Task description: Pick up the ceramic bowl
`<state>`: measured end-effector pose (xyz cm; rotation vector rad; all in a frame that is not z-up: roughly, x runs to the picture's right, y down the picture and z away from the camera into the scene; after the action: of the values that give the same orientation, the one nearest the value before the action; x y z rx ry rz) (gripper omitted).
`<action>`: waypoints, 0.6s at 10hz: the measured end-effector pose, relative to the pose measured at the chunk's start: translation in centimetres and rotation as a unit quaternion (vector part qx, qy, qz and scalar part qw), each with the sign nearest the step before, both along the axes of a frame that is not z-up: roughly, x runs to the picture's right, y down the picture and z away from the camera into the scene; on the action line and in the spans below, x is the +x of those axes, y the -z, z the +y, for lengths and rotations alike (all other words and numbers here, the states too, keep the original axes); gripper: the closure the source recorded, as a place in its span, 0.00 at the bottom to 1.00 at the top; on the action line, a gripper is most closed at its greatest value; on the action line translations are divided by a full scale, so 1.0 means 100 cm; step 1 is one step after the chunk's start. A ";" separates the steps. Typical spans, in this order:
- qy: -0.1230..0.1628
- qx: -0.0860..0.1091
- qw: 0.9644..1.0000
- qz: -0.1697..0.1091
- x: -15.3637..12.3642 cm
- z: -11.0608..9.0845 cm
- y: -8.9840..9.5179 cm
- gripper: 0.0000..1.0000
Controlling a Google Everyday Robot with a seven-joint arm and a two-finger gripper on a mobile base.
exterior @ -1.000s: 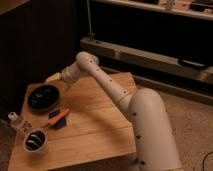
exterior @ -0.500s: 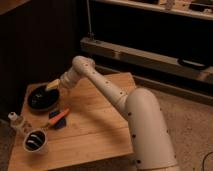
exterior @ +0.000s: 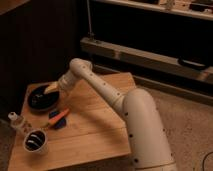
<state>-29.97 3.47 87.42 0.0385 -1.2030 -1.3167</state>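
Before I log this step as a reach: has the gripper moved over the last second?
Yes. The gripper has come down and left, from above the table's far edge to the ceramic bowl, now over its right rim.

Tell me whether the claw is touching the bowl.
Cannot tell. In the camera view the claw overlaps the bowl's far rim, but neither contact nor gap shows plainly.

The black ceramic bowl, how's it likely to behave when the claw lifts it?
The ceramic bowl looks rigid and glossy, so probably slippery at the rim. It is wide and shallow, so a one-sided grip may tilt it. The claw is at its right rim; likely fragile if dropped on the wooden table.
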 end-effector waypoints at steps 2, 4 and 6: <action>0.002 -0.006 1.000 0.003 -0.004 0.005 -0.004 0.31; 0.003 -0.012 1.000 0.010 -0.007 0.009 -0.010 0.41; 0.002 -0.016 1.000 0.017 -0.011 0.012 -0.016 0.41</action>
<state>-31.02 4.63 89.04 -0.0090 -1.1958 -1.2956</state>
